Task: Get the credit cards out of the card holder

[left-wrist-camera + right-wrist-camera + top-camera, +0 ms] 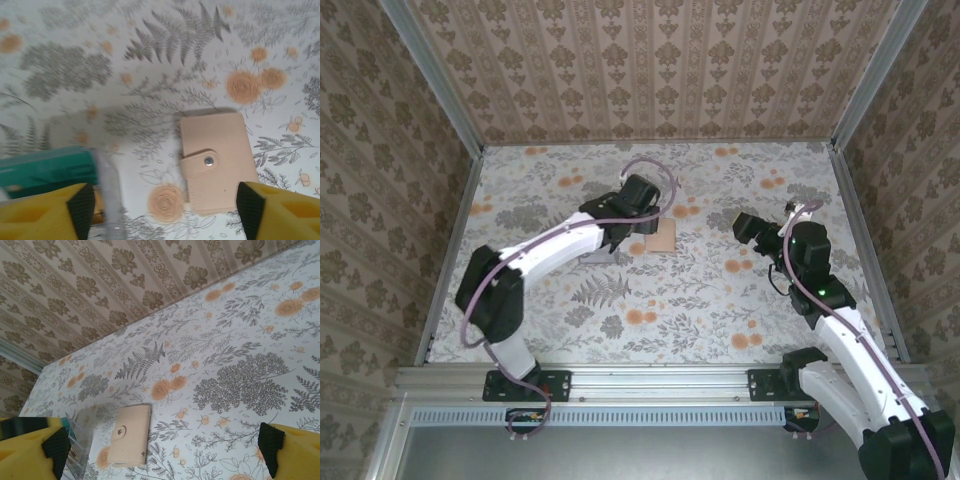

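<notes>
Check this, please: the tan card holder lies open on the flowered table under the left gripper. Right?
Not open: the left wrist view shows the tan card holder closed, its snap strap fastened. It does lie on the flowered table under the left gripper.

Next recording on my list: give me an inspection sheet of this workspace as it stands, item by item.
Surface: floral-print table, flat, nothing spilled.
Job's things: card holder lies closed with its tan face up and its snap strap across. No credit card is identifiable outside it.
Clutter: teal shape with a blurred clear strip beside the left finger; cannot tell whether it is a card or a gripper part.
Grippers: left gripper is open over the holder, gripping nothing. Right gripper is open and empty, off to the side.
Cables: lilac cable loops over the left arm; another runs along the right arm.
Surroundings: patterned walls, metal frame rail.
</notes>
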